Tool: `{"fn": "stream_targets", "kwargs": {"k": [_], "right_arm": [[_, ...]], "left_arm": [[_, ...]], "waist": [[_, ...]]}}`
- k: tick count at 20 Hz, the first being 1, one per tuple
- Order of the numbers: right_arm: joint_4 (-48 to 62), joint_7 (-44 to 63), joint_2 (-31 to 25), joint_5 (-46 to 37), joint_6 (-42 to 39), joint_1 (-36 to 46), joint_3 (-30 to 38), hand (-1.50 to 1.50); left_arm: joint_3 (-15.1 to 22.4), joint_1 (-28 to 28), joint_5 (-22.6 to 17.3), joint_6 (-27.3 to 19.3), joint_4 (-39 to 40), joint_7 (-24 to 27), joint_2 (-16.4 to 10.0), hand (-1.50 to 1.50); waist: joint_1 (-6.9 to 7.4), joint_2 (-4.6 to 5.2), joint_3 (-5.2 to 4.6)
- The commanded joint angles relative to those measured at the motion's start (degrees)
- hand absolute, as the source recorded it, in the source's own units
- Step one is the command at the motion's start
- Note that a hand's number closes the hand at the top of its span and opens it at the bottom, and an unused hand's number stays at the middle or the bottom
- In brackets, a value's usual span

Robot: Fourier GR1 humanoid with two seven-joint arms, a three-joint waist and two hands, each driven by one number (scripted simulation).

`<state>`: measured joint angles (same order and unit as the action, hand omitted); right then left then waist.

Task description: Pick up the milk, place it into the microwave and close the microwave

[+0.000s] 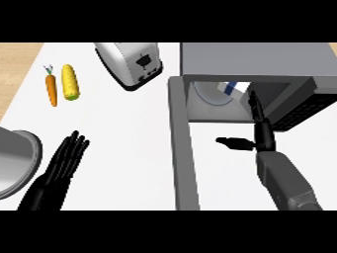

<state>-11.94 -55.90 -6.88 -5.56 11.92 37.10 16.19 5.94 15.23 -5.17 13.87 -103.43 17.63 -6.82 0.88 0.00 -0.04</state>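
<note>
Right hand (262, 129) sits at the mouth of the microwave (258, 59), fingers straight, thumb splayed, holding nothing. The milk (226, 91), white with a blue stripe, is inside the cavity just ahead of the fingertips, so I'd call the placing done. The door (183, 148) hangs wide open, ready to be swung shut, while the left hand (63, 165) rests open beside the metal pot (7, 158)

Head view looks steeply down, perhaps closely, onto counter (127, 128).

carrot (52, 90) — orange | corn (69, 82) — yellow | toaster (129, 64) silver | microwave (258, 59) grey
</note>
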Motion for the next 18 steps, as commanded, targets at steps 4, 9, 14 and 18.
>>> {"fn": "stream_targets", "kwargs": {"k": [4,9,14,18], "right_arm": [[-6.07,-4.61,2.13,4.01,-12.04,-9.27,0.56,-1.50],[-10.99,-6.67,0.10,5.80,-22.10,-16.28,-0.36,-1.50],[-26.34,-0.14,1.11,7.63,-23.20,-23.65,-3.25,-1.50],[-37.41,1.86,1.52,9.76,-24.37,-31.98,-4.48,-1.50]], "left_arm": [[1.65,0.75,-0.90,1.65,1.34,1.16,1.35,-1.50],[2.60,-2.15,-2.41,5.61,-1.10,-5.76,-2.39,1.50],[4.67,-2.33,4.12,4.00,0.46,-5.59,-2.69,1.50],[9.71,-1.48,10.42,4.61,1.86,-3.65,-3.37,1.50]], "waist": [[-1.72,-0.39,-0.02],[-1.90,-0.32,0.01],[-2.47,-0.56,-0.10],[-2.48,-0.57,-0.11]]}}
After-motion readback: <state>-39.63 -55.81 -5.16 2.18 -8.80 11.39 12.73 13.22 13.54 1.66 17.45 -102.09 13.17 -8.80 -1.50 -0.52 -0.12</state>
